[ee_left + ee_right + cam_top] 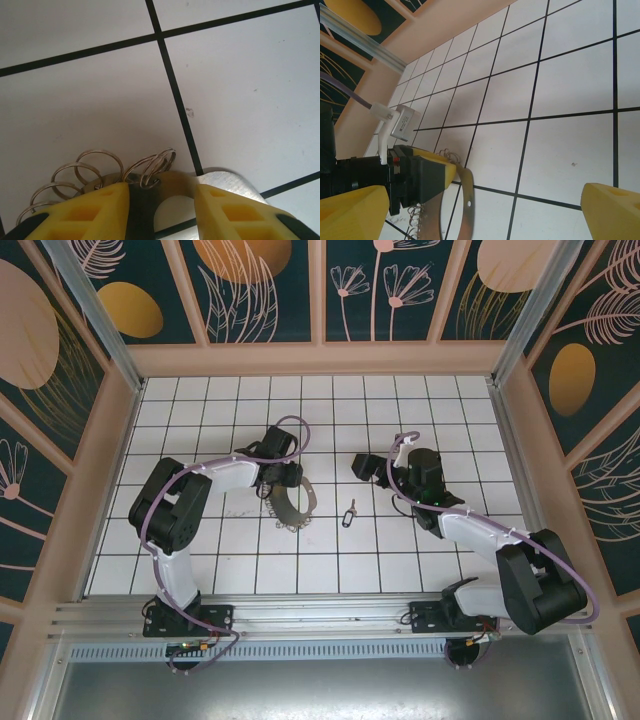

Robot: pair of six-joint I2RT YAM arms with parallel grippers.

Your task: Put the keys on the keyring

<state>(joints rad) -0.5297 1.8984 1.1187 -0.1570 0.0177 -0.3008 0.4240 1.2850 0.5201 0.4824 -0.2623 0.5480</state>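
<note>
Closest to you is the near edge of the white tiled table (200, 400), where both arms are bolted. Your left arm (190, 500) bends in toward the middle, and your right arm (520, 570) reaches in from the other side. Your right gripper (485, 192) is wide open and holds nothing; it hangs over bare tiles near the keyring (292, 523). Your left gripper (160, 189) is down at the keyring, with its yellow fingers (100, 212) partway closed, one on each side of the flat metal band. You cannot tell if they pinch it. Small wire rings (100, 167) hang along the band. The keyring lies on the tiles near the middle. The little dark key (348, 515) lies alone on a tile just to its right, near both grippers, touching neither.
</note>
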